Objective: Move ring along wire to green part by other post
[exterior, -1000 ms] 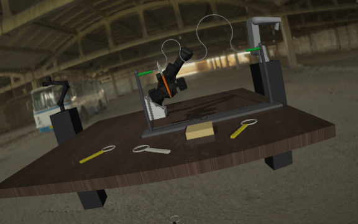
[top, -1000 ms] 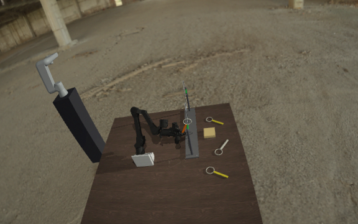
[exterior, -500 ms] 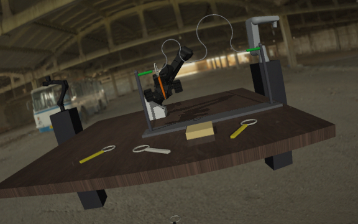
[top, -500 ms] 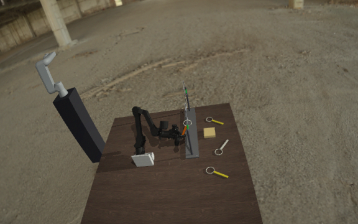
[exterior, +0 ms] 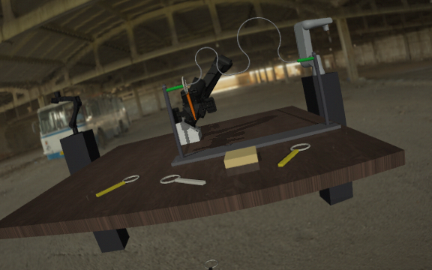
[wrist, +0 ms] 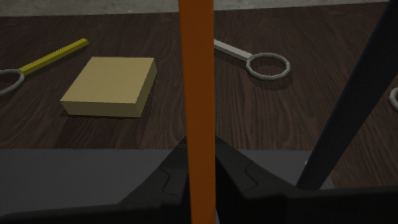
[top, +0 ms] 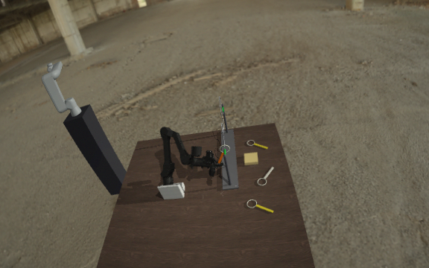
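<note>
The ring (top: 229, 149) (exterior: 183, 80) is around the wire at the inner end of the green part (top: 225, 152) (exterior: 173, 88) by the left post (exterior: 172, 121) in the exterior view. Its orange handle (top: 220, 158) (exterior: 190, 104) (wrist: 198, 75) slants down from it. My gripper (top: 220, 164) (exterior: 194, 118) (wrist: 200, 143) is shut on the handle, below the wire. Whether the ring touches the wire is too small to tell. The thin grey wire (exterior: 258, 17) bends in loops to the other green part (top: 223, 109) (exterior: 305, 59) by the right post (exterior: 321, 90).
The posts stand on a grey base (top: 233, 175) (exterior: 220, 151). Past it on the table lie a tan block (top: 251, 158) (exterior: 241, 157) (wrist: 112, 82), two yellow-handled rings and a white-handled ring. In the wrist view, a dark post (wrist: 350, 100) rises close on the right.
</note>
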`<state>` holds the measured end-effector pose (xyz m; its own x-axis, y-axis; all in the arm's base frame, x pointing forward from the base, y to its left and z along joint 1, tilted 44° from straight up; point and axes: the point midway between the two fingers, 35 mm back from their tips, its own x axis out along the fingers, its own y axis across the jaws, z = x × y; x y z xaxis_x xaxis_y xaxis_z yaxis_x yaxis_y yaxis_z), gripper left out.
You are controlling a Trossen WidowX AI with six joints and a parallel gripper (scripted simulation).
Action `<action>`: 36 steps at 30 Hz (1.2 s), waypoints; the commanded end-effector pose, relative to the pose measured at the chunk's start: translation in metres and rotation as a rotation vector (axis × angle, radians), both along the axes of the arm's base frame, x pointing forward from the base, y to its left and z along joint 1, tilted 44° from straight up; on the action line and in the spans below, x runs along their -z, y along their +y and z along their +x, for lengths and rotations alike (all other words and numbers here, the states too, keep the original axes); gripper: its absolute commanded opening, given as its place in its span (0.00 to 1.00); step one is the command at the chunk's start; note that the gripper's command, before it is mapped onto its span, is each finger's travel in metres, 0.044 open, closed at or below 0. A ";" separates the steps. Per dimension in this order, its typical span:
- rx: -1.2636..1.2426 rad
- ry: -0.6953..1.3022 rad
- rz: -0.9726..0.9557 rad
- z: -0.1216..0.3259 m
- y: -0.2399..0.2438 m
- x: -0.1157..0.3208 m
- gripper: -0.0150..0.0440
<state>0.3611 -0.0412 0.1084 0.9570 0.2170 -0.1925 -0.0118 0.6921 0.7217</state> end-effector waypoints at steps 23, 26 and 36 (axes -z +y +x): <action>0.002 0.005 -0.002 -0.002 -0.013 0.019 0.00; 0.002 0.005 -0.002 -0.002 -0.010 0.023 0.00; 0.002 0.004 -0.001 0.000 0.000 0.033 0.00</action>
<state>0.3615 -0.0420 0.0805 0.9565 0.2218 -0.1895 -0.0192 0.6961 0.7177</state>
